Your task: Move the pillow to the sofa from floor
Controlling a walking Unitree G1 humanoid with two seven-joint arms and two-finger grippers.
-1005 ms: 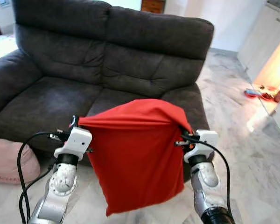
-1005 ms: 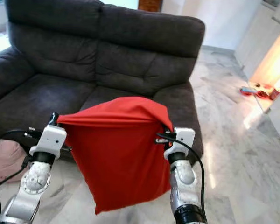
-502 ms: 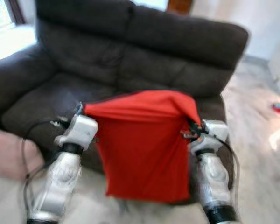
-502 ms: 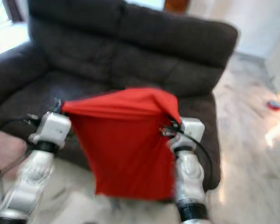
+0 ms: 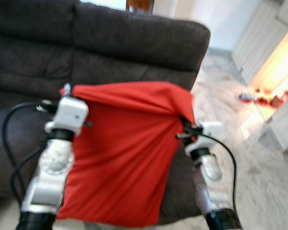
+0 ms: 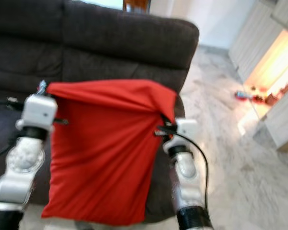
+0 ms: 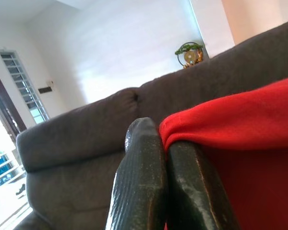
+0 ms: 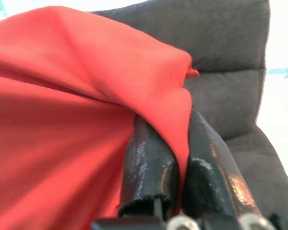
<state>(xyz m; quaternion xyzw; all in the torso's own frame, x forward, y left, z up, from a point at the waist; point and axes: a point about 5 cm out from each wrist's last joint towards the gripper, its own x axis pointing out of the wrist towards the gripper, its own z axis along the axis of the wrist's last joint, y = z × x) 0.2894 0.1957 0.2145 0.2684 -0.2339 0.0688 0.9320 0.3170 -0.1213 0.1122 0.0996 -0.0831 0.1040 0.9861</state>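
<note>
Left eye view: both grippers clamp the red pillow, hiding the dark sofa seat.

The hanging red fabric pillow, stretched between the left pincer and the right pincer, screens most of the dark grey upholstered sofa seat just ahead. The sofa's tall backrest closes off the far side. The pale marble floor to the right looks open, with small, seemingly blurred clutter well beyond.
</note>
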